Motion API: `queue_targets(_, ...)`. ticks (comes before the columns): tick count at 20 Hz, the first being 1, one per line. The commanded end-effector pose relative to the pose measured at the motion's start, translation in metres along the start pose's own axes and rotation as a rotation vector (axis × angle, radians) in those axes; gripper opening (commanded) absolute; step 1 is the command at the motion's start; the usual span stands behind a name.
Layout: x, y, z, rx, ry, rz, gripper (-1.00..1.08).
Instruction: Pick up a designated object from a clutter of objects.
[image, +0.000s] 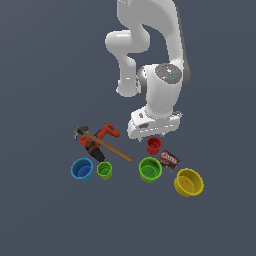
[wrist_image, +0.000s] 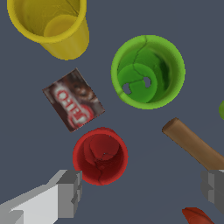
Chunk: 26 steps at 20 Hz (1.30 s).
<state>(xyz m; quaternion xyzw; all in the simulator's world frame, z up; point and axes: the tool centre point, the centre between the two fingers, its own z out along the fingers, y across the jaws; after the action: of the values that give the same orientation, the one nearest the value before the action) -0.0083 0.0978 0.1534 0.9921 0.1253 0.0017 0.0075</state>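
The small red cup (image: 154, 145) (wrist_image: 100, 155) stands upright on the floor, open end up, between the large green cup (image: 150, 169) (wrist_image: 148, 72) and the arm's hand. My gripper (wrist_image: 140, 190) hangs open just above the floor, and the red cup lies just beyond the gap between the two grey fingertips, nearer one. The other fingertip (wrist_image: 214, 188) is close to the hammer's wooden handle (wrist_image: 192, 143). Nothing is held. In the exterior view the white hand (image: 152, 125) covers the fingers.
A dark-brown packet (image: 170, 160) (wrist_image: 73, 99) lies next to the red cup. A yellow cup (image: 189, 182) (wrist_image: 50, 24) is beyond it. On the exterior view's left are the hammer (image: 102, 144), the red-black drill (image: 97, 140), a blue cup (image: 82, 169) and a small green cup (image: 104, 170).
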Motion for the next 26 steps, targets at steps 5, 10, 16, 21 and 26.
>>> queue_targets(5,-0.009,-0.025,0.039,0.010,0.000,-0.050,1.00)
queue_targets(10,-0.013,-0.034,0.053,0.014,-0.001,-0.069,1.00)
queue_targets(16,-0.014,-0.035,0.056,0.015,-0.002,-0.070,1.00)
queue_targets(21,-0.015,-0.035,0.069,0.015,-0.002,-0.071,1.00)
queue_targets(26,-0.015,-0.036,0.093,0.015,-0.001,-0.072,1.00)
